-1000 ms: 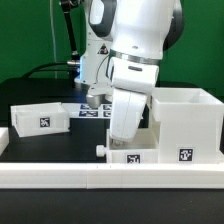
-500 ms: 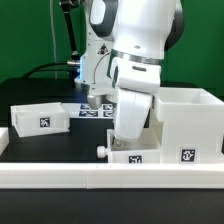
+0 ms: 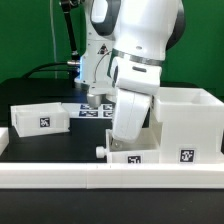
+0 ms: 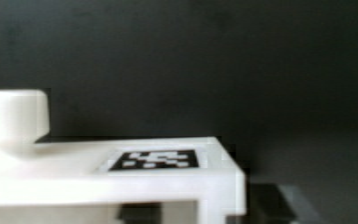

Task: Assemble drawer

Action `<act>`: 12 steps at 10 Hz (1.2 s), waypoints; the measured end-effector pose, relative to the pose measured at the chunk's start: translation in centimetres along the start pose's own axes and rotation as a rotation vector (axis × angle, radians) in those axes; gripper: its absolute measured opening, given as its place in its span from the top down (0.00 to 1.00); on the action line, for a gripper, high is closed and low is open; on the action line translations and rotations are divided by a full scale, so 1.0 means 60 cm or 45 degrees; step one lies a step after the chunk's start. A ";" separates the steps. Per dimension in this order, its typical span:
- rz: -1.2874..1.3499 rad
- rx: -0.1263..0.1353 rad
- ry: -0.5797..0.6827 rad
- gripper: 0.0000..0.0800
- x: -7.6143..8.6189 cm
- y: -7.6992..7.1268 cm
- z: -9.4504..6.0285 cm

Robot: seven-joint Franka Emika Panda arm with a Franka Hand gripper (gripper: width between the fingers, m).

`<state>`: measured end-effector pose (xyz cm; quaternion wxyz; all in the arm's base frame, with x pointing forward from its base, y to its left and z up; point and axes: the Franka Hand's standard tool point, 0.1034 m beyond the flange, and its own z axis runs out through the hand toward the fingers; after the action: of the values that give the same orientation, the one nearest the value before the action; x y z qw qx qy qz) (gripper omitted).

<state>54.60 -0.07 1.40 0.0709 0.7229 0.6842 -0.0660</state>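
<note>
The arm hangs low over the small tray, tucked just beside the housing. Its gripper is hidden behind the wrist, so I can't tell if it's spread or pinching. The other tray sits well apart.

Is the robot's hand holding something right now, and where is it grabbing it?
It cannot be told. The arm hangs over the small tray, but its fingers are hidden in both views, so no hold shows.
</note>
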 end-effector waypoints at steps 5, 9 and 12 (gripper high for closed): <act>0.021 0.010 -0.045 0.21 -0.041 0.016 -0.077; -0.130 0.012 -0.052 0.19 -0.112 0.031 -0.084; -0.126 0.019 -0.051 0.19 -0.118 0.028 -0.077</act>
<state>55.87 -6.18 7.33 0.0758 0.6873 0.7169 -0.0890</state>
